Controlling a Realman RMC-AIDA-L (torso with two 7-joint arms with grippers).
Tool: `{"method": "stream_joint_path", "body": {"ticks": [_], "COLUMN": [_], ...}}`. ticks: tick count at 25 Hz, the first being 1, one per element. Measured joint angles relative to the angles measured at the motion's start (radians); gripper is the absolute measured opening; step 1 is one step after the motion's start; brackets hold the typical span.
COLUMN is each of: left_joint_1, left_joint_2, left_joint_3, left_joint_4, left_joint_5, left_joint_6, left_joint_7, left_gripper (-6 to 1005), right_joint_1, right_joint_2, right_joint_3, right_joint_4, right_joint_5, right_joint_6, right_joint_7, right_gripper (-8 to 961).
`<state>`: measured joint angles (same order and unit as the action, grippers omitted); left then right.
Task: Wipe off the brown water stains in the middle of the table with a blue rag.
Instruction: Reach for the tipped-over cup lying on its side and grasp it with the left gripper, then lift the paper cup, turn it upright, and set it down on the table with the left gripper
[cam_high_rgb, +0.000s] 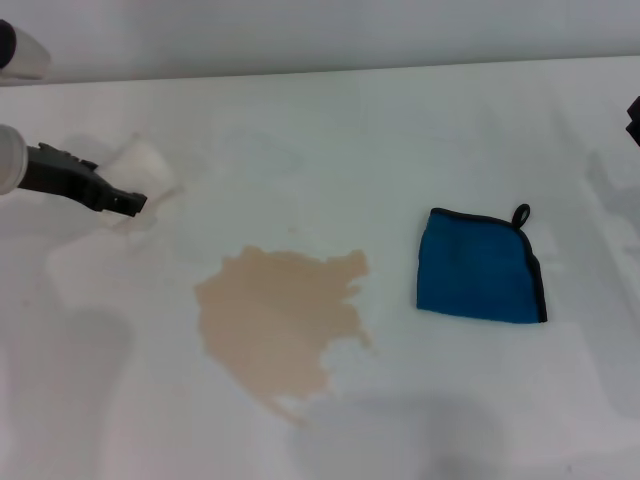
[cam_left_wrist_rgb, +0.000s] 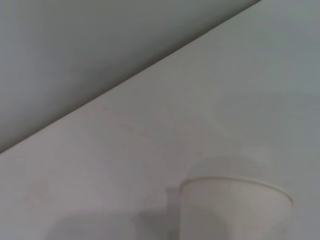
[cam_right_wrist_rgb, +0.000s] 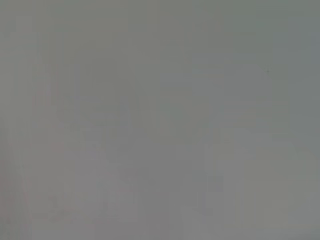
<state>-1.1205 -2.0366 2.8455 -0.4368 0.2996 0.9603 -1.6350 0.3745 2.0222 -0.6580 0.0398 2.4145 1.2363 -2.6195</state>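
Rag work is coming: the blue rag (cam_high_rgb: 482, 267) is lying right of the brown water stains (cam_high_rgb: 280, 322), nearer your right gripper (cam_high_rgb: 634, 120); I cannot tell either hand's state

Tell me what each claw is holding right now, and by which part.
The left claw sits at a white paper cup, but no grip is visible. The right claw barely shows. The blue rag lies unheld on the table.
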Motion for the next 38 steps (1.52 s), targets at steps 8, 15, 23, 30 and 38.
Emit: {"method": "stream_joint_path", "body": {"ticks": [8, 15, 23, 30, 38], "left_joint_1": [0.007, 0.019, 0.036, 0.077, 0.229], "left_joint_2": [-0.003, -0.013, -0.017, -0.027, -0.038], "left_joint_3": [0.0, 0.0, 0.0, 0.0, 0.0], "left_joint_4": [0.026, 0.027, 0.017, -0.006, 0.059], "left_joint_5": [-0.004, -0.021, -0.122, -0.319, -0.716], "left_joint_6": [-0.024, -0.036, -0.027, 0.029, 0.109], "left_joint_7": [0.03, 0.048, 0.098, 0.226, 0.507], "left_gripper": [882, 862, 736, 696, 645], "right_joint_1": [0.0, -0.002, -0.001, 0.0, 0.0], "right_joint_2": [0.002, 0.004, 0.004, 0.003, -0.001], "right_joint_3": [0.0, 0.0, 0.0, 0.0, 0.0], "right_joint_4": [0.005, 0.008, 0.008, 0.005, -0.001], "right_joint_5": [0.0, 0.0, 0.0, -0.001, 0.0], "right_joint_6": [0.007, 0.015, 0.016, 0.017, 0.015], "right_joint_7": [0.024, 0.024, 0.032, 0.036, 0.036], "right_gripper": [862, 862, 862, 861, 861]}}
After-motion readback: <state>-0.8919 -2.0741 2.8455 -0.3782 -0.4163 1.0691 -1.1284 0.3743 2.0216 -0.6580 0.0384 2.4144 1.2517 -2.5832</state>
